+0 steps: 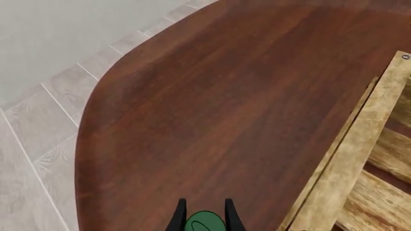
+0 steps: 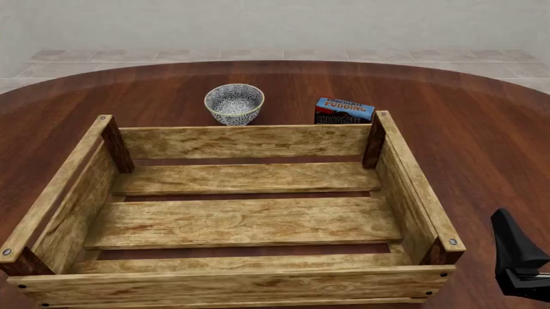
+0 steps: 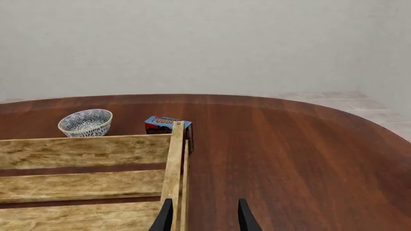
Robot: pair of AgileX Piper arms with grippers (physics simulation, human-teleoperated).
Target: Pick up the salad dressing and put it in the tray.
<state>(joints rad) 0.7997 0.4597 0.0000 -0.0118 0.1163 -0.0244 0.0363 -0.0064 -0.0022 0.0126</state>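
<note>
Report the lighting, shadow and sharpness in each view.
Front view: soft, even light, a faint sheen on the table, weak shadows inside the tray, all sharp. Left wrist view: flat light, crisp wood grain, green cap cropped at the edge. Right wrist view: evenly lit, no blur.

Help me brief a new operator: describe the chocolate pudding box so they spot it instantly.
Start from the big slatted wooden crate in the middle of the table. Just behind its far right corner post sits the chocolate pudding box, small, blue-topped and dark-fronted. Its neighbour to the left, the bowl, is round, white and patterned.
</note>
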